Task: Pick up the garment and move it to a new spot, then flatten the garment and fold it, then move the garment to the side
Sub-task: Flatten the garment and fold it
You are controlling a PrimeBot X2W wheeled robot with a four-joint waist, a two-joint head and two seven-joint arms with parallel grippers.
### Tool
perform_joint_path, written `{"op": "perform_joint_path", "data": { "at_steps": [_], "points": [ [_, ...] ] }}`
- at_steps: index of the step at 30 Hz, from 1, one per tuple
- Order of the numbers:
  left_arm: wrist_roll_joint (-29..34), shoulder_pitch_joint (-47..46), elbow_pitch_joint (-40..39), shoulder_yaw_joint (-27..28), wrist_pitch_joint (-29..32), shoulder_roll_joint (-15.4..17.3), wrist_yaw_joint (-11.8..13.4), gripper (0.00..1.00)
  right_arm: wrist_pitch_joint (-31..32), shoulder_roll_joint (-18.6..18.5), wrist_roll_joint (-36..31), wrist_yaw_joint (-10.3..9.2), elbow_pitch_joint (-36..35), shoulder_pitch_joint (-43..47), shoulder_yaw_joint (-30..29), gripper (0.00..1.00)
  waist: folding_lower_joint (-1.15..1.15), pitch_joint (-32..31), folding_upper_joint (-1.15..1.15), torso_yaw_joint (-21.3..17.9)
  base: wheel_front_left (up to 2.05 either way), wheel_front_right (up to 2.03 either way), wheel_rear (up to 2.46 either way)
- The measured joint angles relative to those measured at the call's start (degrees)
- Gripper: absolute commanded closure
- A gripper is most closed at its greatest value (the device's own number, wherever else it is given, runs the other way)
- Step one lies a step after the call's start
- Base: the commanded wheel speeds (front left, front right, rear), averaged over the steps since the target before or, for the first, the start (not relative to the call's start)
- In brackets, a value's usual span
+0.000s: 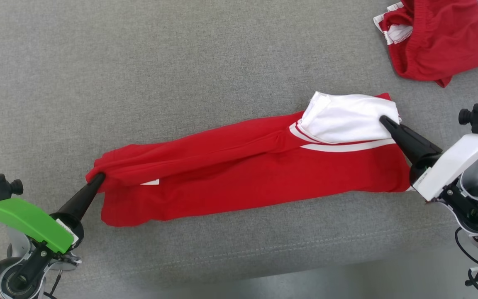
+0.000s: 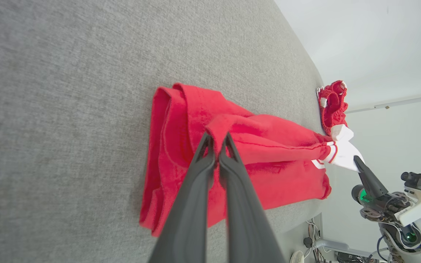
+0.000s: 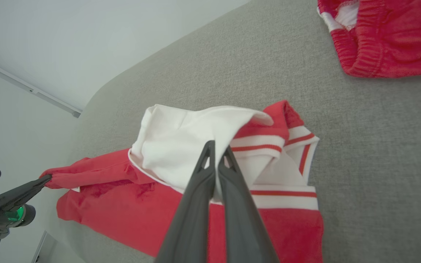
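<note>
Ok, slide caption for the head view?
Left claw and right claw pinch opposite ends of the red garment, stretched over the grey surface.

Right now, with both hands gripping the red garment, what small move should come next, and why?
Probably draw both hands toward the robot together. The left hand and right hand are shut on the garment, holding a lifted edge stretched across its middle; the layer beneath lies uncovered on the near side.

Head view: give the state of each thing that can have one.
red garment: folded lengthwise, stretched between both grippers.
left gripper: shut on the red garment's red end.
right gripper: shut on its white end.
second garment: crumpled, lying apart, untouched.
</note>
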Motion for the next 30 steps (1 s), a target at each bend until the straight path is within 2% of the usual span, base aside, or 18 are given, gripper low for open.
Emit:
{"op": "perform_joint_path", "data": {
  "at_steps": [20, 30],
  "points": [
    [0.0, 2.8, -2.0, 0.3, -0.7, 0.6, -0.1, 1.0, -1.1, -3.9, 0.2, -1.19, -6.1, 5.4, -0.8, 1.0, 0.0, -0.8, 0.0, -0.3, 0.0, 0.0, 0.0],
    [0.0, 4.2, -3.0, -0.4, -0.6, 0.6, -0.3, 1.0, 1.9, -5.7, 1.6, -3.22, -6.6, 8.8, 0.1, 1.0, 0.0, -0.3, 0.0, -0.3, 0.0, 0.0, 0.0]
  ]
}}
